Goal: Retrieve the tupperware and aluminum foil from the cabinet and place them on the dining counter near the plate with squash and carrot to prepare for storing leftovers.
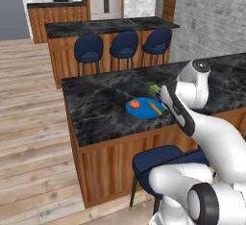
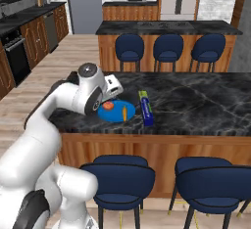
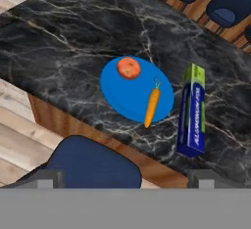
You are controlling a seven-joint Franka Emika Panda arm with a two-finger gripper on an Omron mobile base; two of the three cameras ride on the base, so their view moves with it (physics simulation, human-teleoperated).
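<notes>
On the dining counter, the black marble one with the brown wood base, there's the plate, bright blue and flat, sitting pretty close to the near edge. The squash is a little orange-red lump resting on one side of the plate, and the carrot lies across the other side with its thin tip poking just past the rim toward the counter edge. Right beside the plate, not quite touching it as far as I can tell, the aluminum foil carton lies flat on the marble, dark blue with white lettering and a green side facing up-ish, its long side running roughly alongside the plate. From the right base view you can see the same lineup: plate, then the foil next to it on the side away from the arm. The gripper hangs up above the counter edge looking down at all this, with its jaws spread wide and nothing between them, both finger tips just peeking up at the bottom of the hand view, well apart. A blue padded stool sits tucked under the counter right below the plate. In the left base view the arm covers most of the foil, only a green corner shows behind it.
</notes>
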